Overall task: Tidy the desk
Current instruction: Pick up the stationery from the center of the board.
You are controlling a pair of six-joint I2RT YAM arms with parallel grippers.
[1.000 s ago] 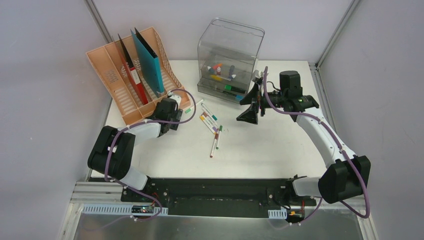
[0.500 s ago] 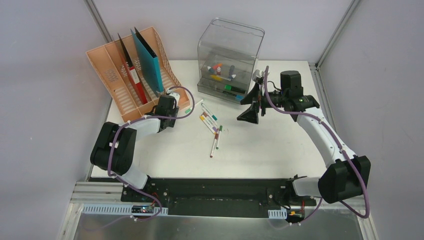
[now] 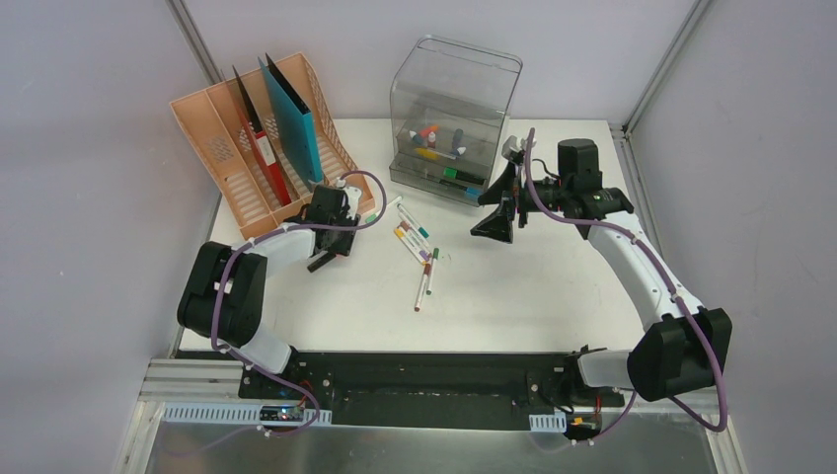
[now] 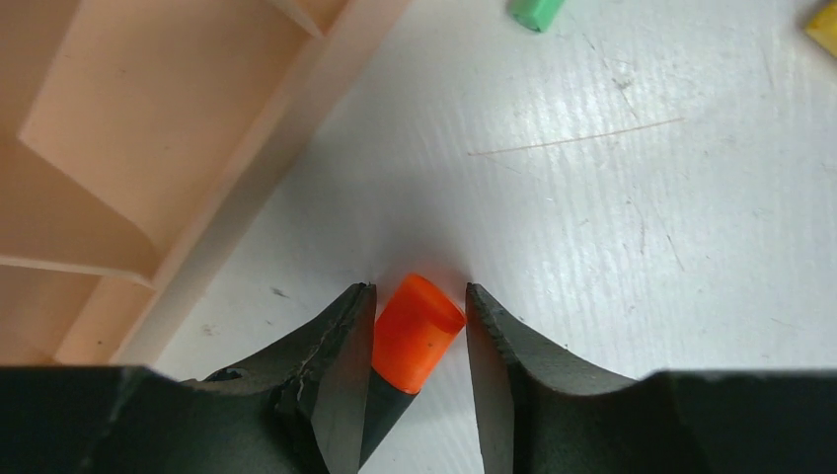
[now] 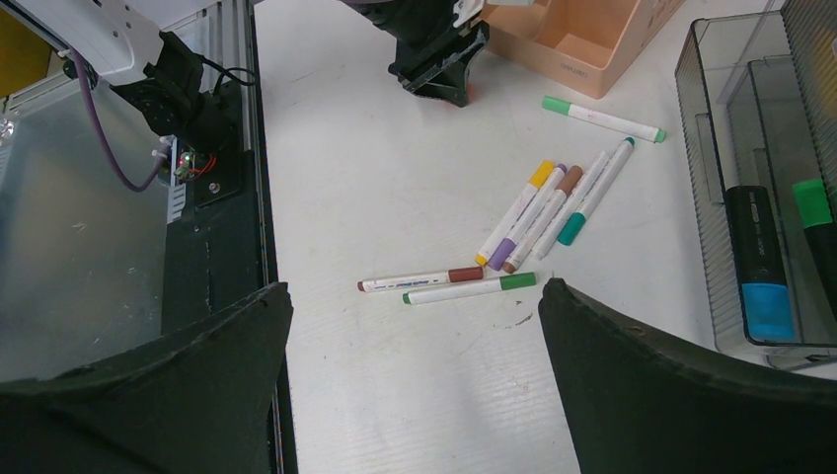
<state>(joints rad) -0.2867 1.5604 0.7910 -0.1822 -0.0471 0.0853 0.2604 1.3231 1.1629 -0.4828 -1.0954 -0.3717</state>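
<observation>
**Desk: white tabletop, partly sorted, one marker between the jaws**

Desk. Position: fills the middle of the top view, from the black front rail at the bottom edge to the back wall.

Handling (judged): rigid, heavy and fixed, so it is a work surface and not a thing to grasp. Its top looks smooth and lightly scratched, and round items will probably roll or skid on it. Any hold belongs on the items lying on it.

- Loose markers: a scatter at frame centre. They are likely light, stiff and slick-barrelled, and are best pinched across the barrel near mid-length.
- Orange-capped marker: lies on the white top just beside the foot of the peach file rack, which is in the upper left of the top view.
- Clear drawer box: upper centre, with markers already inside.

Left gripper: the jaws stand narrow on either side of the orange cap. One finger looks to be against it. Whether the cap is truly clamped cannot be told.

Right gripper: the jaws are spread wide and hold nothing. It hangs above the tabletop, right of the scatter and in front of the drawer box.

Caution: a pinch taken only at the cap end may let the marker pivot.
</observation>
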